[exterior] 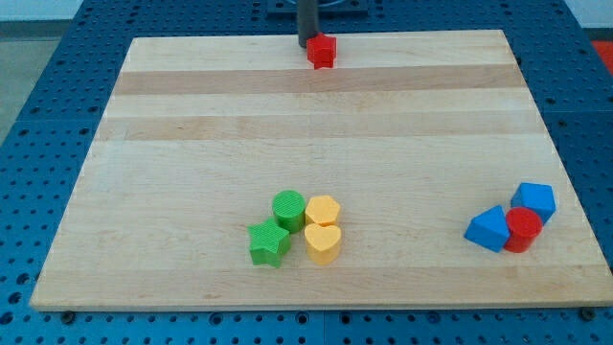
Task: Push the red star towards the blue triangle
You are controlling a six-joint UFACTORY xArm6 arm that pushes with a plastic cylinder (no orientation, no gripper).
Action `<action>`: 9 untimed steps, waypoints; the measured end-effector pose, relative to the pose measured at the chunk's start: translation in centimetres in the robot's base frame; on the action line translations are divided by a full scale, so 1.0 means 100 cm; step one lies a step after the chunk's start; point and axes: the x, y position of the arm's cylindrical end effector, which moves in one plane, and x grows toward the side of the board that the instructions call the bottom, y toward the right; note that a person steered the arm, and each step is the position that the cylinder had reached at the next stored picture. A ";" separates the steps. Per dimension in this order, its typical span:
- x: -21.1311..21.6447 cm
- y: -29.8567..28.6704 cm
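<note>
The red star (322, 51) lies near the top edge of the wooden board (192, 144), a little right of centre. My tip (308, 44) is just left of and behind the star, touching or almost touching it. The blue triangle (488, 229) lies far away at the view's lower right. It touches a red cylinder (524, 230) on its right.
A second blue block (533, 199), angular in shape, sits just above the red cylinder. At the bottom centre is a cluster: a green cylinder (288, 207), a green star (269, 243), a yellow hexagon (323, 209) and a yellow heart (323, 243).
</note>
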 end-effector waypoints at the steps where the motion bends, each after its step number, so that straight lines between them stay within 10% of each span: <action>1: 0.015 0.007; 9: 0.142 0.131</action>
